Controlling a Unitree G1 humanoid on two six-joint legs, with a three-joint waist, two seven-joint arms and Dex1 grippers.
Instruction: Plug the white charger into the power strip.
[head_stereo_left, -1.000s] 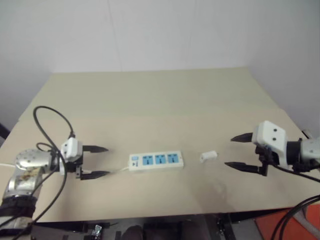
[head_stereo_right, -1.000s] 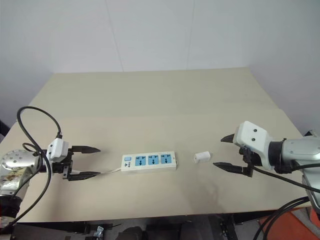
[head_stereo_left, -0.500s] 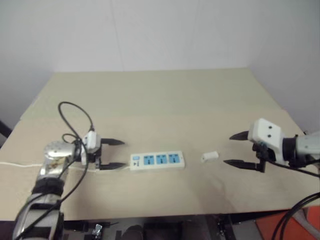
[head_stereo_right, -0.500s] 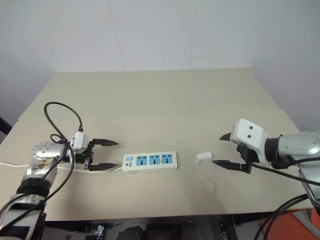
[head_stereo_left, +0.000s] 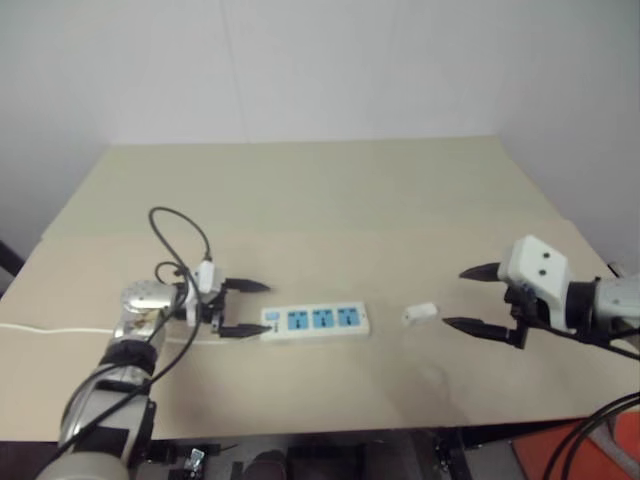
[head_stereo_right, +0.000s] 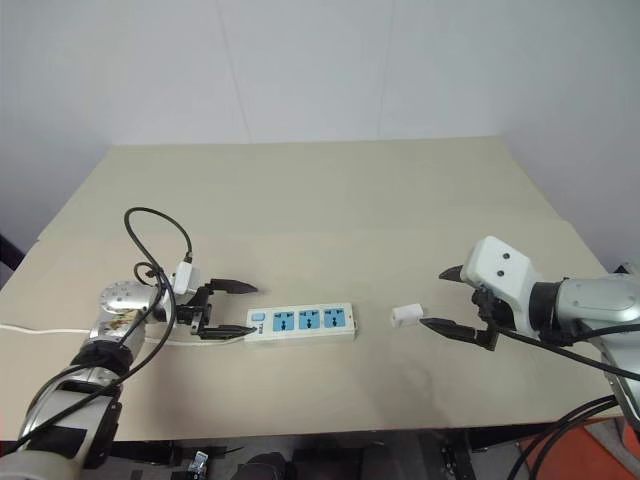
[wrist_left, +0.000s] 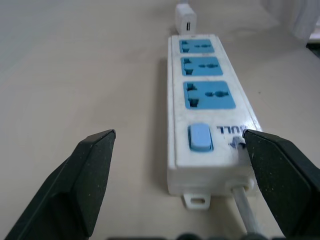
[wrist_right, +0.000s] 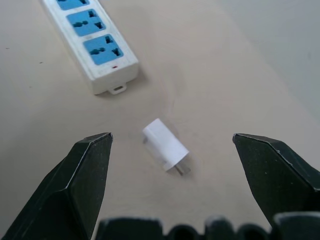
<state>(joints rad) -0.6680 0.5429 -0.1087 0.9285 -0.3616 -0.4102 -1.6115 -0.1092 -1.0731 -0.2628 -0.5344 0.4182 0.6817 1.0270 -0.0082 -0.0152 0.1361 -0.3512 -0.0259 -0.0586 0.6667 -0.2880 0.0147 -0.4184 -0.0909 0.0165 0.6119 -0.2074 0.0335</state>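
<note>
Across the tan table (head_stereo_right: 330, 200), working down from the biggest thing to the smallest, the power strip (head_stereo_right: 300, 322) lies flat near the front edge, its three blue sockets facing up and all unused. Its switch end points toward nine o'clock, where the white cord (head_stereo_right: 30, 328) runs off the table's side. At that end sits the left tool (head_stereo_right: 232, 308), its black fingers spread wide on either side of the switch end, gripping nothing. At three o'clock from the strip, a little apart, the white charger (head_stereo_right: 405, 315) lies on its side, prongs pointing away from the strip. Further round at three o'clock hangs the right tool (head_stereo_right: 440, 298), fingers wide apart, empty, framing the charger without touching it.

Nothing of the job looks done: the charger still needs picking up, turning and pushing in. Where the cord ends is cut off from sight.
</note>
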